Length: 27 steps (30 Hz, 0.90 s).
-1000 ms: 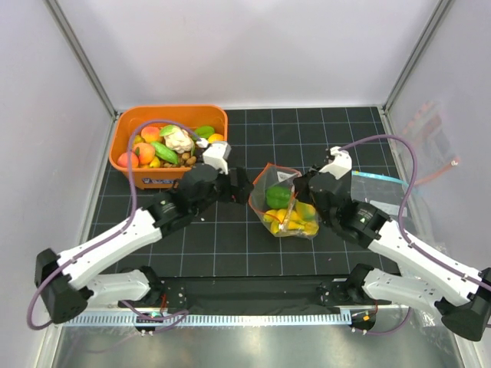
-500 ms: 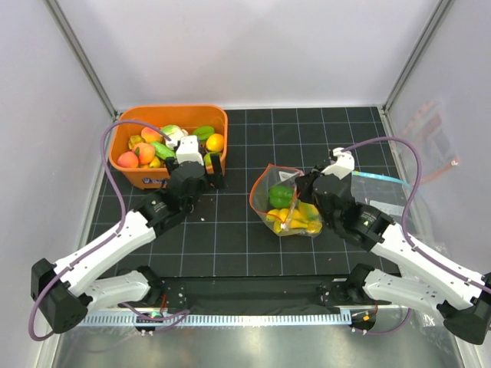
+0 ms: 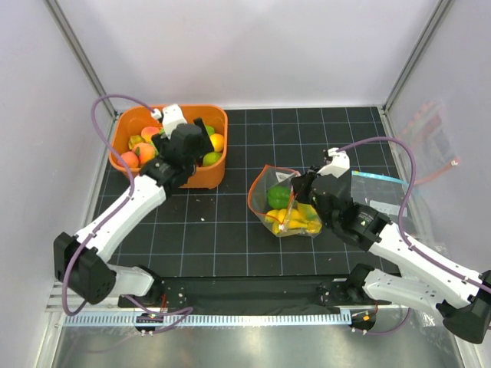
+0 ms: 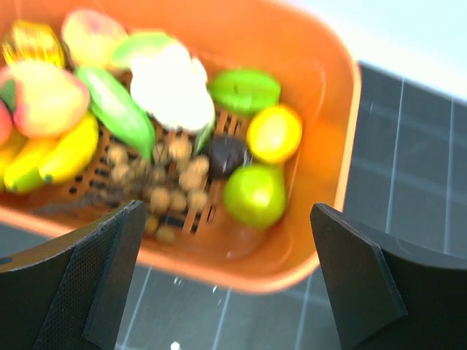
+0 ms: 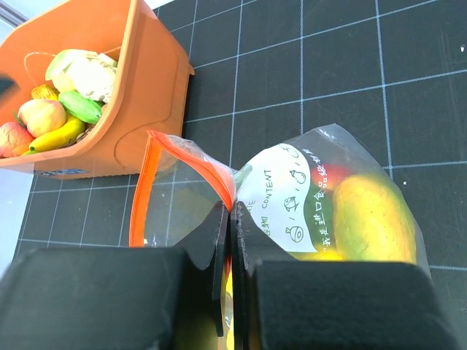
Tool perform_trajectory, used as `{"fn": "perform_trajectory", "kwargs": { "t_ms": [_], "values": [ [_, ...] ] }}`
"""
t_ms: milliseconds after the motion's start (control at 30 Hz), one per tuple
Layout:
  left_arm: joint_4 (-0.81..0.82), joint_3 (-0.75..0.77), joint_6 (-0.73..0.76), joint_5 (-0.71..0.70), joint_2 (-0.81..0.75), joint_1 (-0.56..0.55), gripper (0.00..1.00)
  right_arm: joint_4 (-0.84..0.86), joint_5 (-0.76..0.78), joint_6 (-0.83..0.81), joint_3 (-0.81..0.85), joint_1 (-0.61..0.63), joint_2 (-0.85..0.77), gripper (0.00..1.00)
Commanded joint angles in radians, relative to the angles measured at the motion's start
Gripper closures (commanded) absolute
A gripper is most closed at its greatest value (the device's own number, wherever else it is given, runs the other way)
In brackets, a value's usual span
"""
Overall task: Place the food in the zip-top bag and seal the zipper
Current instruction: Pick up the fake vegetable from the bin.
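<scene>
Two jobs are split between my arms. My right fingers [image 5: 228,251] are pressed together on the mouth edge of the bag [image 5: 292,197], pinching the film right at the zipper [image 5: 144,189]. I judge that grip is there to hold the mouth up and gaping toward the bin [image 5: 157,69], so pieces can drop in without the crinkly plastic folding shut. The bag lies near the middle of the tabletop [image 3: 230,230], a little toward its right edge, with a green piece [image 3: 278,197] and some yellow ones [image 3: 295,222] inside, and its zipper is unsealed. My left fingers [image 3: 196,146] are spread wide and empty, hanging over the bin at the far left corner, because the rest of the food [image 4: 131,117] is there: a cauliflower [image 4: 171,87], a lime [image 4: 254,195], a yellow fruit [image 4: 273,133], bananas [image 4: 66,153], peaches [image 4: 47,98]. The lime lies at the edge of the pile, near a bare corner of the bin, so it looks the easiest pick. Filling seems partway done; sealing is not begun.
</scene>
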Motion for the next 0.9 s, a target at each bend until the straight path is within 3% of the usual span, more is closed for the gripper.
{"fn": "perform_trajectory", "kwargs": {
  "t_ms": [0, 100, 300, 600, 700, 867],
  "values": [
    [-0.057, 0.166, -0.051, -0.039, 0.060, 0.057, 0.00, 0.056, -0.002, -0.021, 0.002, 0.000, -0.010, 0.99],
    [-0.167, 0.293, -0.044, -0.010, 0.146, 0.134, 0.00, 0.056, -0.007, -0.020, 0.002, -0.001, -0.010, 0.99],
    [-0.292, 0.482, 0.257, 0.053, 0.293, 0.226, 0.00, 0.059, -0.019, -0.021, 0.002, -0.001, -0.004, 0.99],
    [-0.229, 0.427, 0.511, -0.074, 0.390, 0.251, 0.00, 0.068, -0.037, -0.018, 0.002, -0.001, 0.017, 0.99],
    [-0.223, 0.439, 0.480, -0.045, 0.414, 0.268, 0.00, 0.074, -0.037, -0.018, 0.000, -0.001, 0.023, 0.99],
    [-0.215, 0.468, 0.330, 0.194, 0.451, 0.347, 0.00, 0.079, -0.045, -0.017, -0.001, -0.001, 0.045, 0.99]
  ]
}}
